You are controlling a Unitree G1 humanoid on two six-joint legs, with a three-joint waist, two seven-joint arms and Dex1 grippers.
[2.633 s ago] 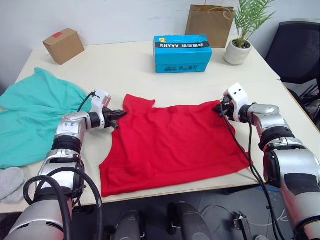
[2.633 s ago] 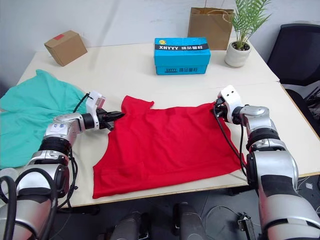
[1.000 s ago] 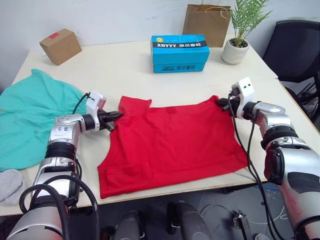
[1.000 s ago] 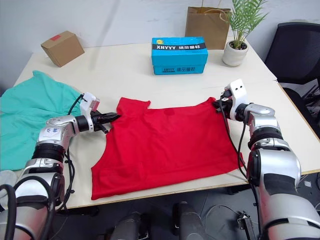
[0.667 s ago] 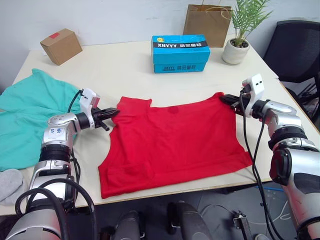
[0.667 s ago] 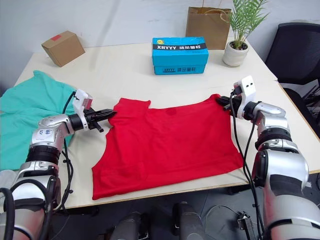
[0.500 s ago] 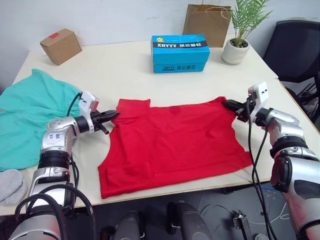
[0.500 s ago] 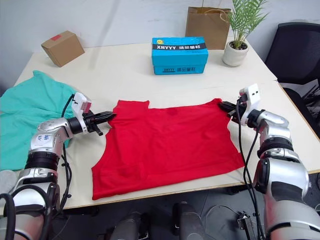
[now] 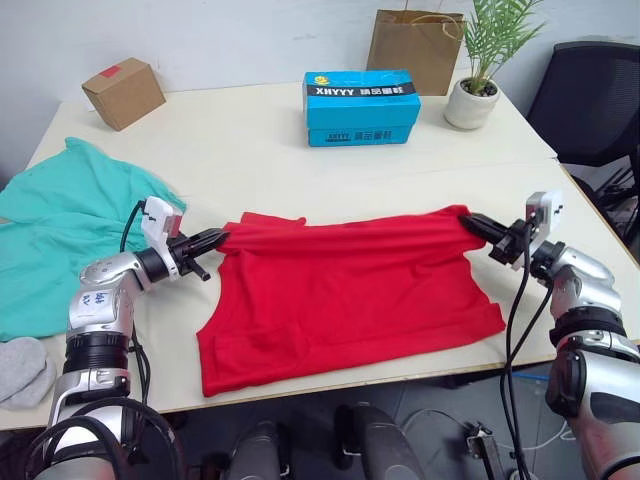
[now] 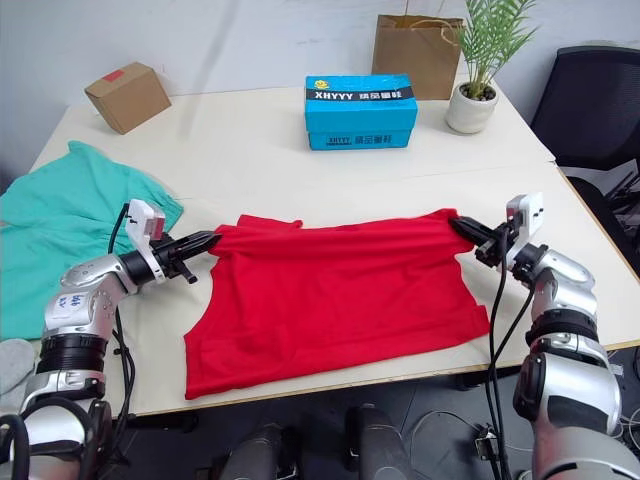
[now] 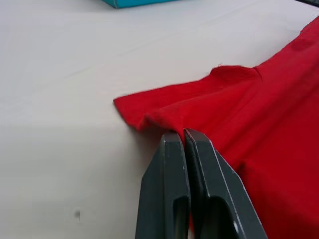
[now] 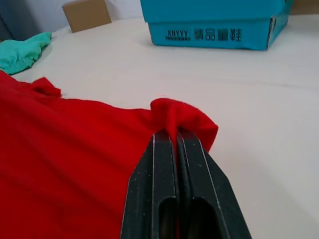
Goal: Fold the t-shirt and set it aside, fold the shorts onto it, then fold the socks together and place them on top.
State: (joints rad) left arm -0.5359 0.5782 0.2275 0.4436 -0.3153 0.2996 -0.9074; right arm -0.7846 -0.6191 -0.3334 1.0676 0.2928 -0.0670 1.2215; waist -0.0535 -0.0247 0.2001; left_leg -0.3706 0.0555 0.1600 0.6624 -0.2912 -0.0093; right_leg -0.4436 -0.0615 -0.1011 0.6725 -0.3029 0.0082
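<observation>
The red t-shirt [image 9: 340, 280] lies spread on the table's near half, its far edge pulled taut between my two grippers. My left gripper [image 9: 213, 239] is shut on the shirt's far left corner, and the left wrist view shows the red t-shirt [image 11: 259, 129] pinched between the fingers [image 11: 172, 164]. My right gripper [image 9: 470, 220] is shut on the far right corner, where the red t-shirt [image 12: 75, 164] bunches over the fingers [image 12: 164, 164]. The teal-green shorts [image 9: 60, 230] lie at the table's left. A grey sock [image 9: 18, 368] sits at the near left edge.
A blue box [image 9: 363, 105] stands at the table's far middle. A small cardboard box [image 9: 124, 91] sits at the far left. A brown paper bag [image 9: 416, 48] and a potted plant [image 9: 478, 85] stand at the far right. A black chair [image 9: 590, 90] is beyond the right edge.
Both grippers have drawn the shirt's far edge toward the near side and outward. The left gripper went left, the right gripper right, and the far edge now runs straight and taut.
</observation>
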